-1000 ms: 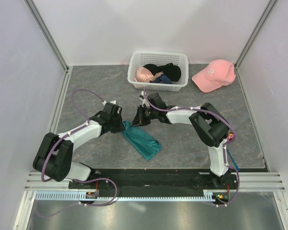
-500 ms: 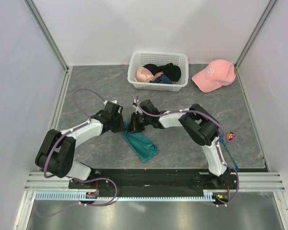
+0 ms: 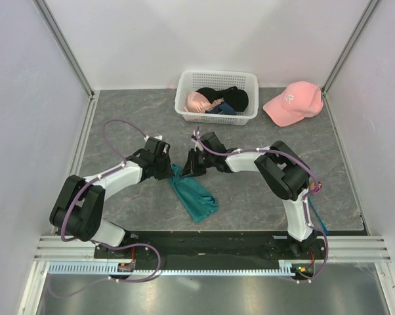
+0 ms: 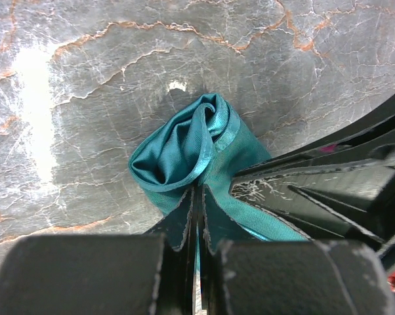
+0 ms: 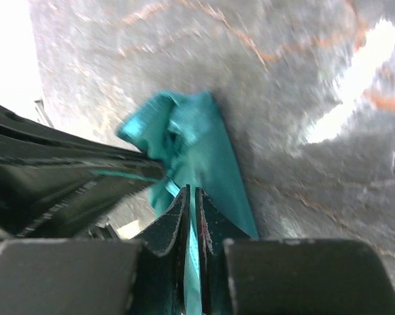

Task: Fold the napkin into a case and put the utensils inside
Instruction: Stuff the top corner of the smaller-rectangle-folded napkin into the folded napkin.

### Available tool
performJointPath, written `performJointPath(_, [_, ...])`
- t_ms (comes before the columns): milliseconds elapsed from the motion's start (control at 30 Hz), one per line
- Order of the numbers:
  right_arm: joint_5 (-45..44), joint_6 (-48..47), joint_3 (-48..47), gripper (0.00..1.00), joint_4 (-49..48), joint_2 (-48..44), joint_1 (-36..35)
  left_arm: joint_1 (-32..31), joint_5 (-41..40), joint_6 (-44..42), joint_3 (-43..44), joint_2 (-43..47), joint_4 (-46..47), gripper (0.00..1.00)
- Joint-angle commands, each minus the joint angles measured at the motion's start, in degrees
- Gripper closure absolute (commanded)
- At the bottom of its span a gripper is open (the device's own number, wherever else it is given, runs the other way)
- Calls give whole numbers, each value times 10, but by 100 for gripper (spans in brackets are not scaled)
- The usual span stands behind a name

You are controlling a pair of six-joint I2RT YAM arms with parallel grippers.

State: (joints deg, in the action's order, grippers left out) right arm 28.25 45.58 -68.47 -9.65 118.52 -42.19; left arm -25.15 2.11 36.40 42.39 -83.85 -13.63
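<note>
Napkin (image 3: 196,195): the teal cloth lies crumpled in a loose, elongated bunch on the grey marbled table (image 3: 250,197), in the middle between the two arms, its far end lifted and gathered where both grippers meet; the near end trails toward the arm bases and rests flat. From the left, the left gripper (image 3: 170,169) has its fingers pressed together on a fold of the napkin, and the left wrist view shows teal cloth caught between the tips, with a rolled, bunched lump just beyond them; from the right, the right gripper (image 3: 188,167) pinches a thin ridge of the same cloth between nearly closed fingers. The utensils (image 3: 320,224) lie at the right, beside the right arm and mostly hidden by it. At the far edge stand a white lattice basket (image 3: 184,85) holding black and pink garments (image 3: 217,100) and, to its right, a pink cap (image 3: 292,102).
</note>
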Motion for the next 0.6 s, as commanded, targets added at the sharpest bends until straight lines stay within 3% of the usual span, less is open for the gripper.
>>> performJointPath(0, [-9, -2, 13, 88, -21, -8, -10, -2, 8, -19, 22, 10, -9, 98])
performJointPath(300, [-14, 33, -18, 89, -49, 40, -31, -2, -10, -8, 34, -16, -33, 98])
performJointPath(567, [-28, -1, 2, 89, -7, -2, -14, -1, -83, 2, 12, 75, -73, 57])
